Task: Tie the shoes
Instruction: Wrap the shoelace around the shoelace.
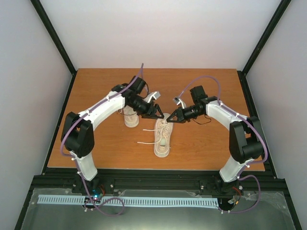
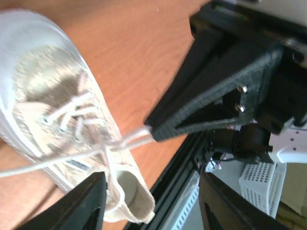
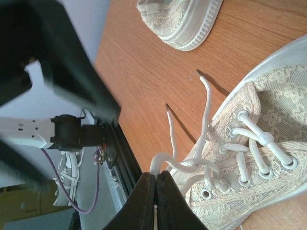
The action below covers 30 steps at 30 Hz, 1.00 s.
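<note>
One cream shoe (image 1: 163, 139) lies mid-table with its white laces (image 1: 148, 142) loose; the other shoe (image 1: 130, 117) lies to its left, partly under my left arm. My right gripper (image 1: 171, 118) is shut on a loop of lace (image 3: 165, 163) just above the near shoe's eyelets (image 3: 259, 158); its fingers (image 3: 144, 201) are pressed together. In the left wrist view the right gripper (image 2: 152, 129) holds that lace (image 2: 129, 140) slack over the shoe (image 2: 57, 115). My left gripper (image 1: 156, 114) (image 2: 151, 196) is open and empty above the shoe's toe.
The second shoe (image 3: 180, 19) shows at the top of the right wrist view. Two loose lace ends (image 3: 206, 110) trail on the wooden table (image 1: 201, 91). The black frame rail (image 1: 158, 172) runs along the table's near edge. White walls enclose the table.
</note>
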Each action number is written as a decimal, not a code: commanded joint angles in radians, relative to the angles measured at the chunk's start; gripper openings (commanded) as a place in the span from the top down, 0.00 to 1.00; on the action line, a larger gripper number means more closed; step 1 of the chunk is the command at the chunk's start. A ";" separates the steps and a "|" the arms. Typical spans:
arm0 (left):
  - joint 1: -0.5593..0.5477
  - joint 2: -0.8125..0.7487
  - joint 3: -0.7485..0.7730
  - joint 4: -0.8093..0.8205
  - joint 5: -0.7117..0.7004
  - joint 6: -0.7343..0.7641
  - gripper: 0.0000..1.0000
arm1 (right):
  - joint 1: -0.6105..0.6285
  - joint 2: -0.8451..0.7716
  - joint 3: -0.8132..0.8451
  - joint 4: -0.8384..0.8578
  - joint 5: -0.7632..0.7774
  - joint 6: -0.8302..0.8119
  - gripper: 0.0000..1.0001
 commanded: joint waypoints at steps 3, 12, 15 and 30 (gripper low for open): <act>0.026 0.072 0.044 0.092 0.043 0.117 0.52 | 0.008 0.012 0.027 0.014 -0.039 -0.007 0.97; 0.026 0.126 0.051 0.064 0.124 0.316 0.57 | 0.008 0.012 0.028 0.009 -0.044 -0.009 0.97; 0.024 0.139 0.045 0.065 0.128 0.342 0.53 | 0.007 0.012 0.025 0.009 -0.049 -0.009 0.97; 0.004 0.197 0.046 0.065 0.206 0.385 0.61 | 0.008 0.012 0.023 0.007 -0.050 -0.009 0.97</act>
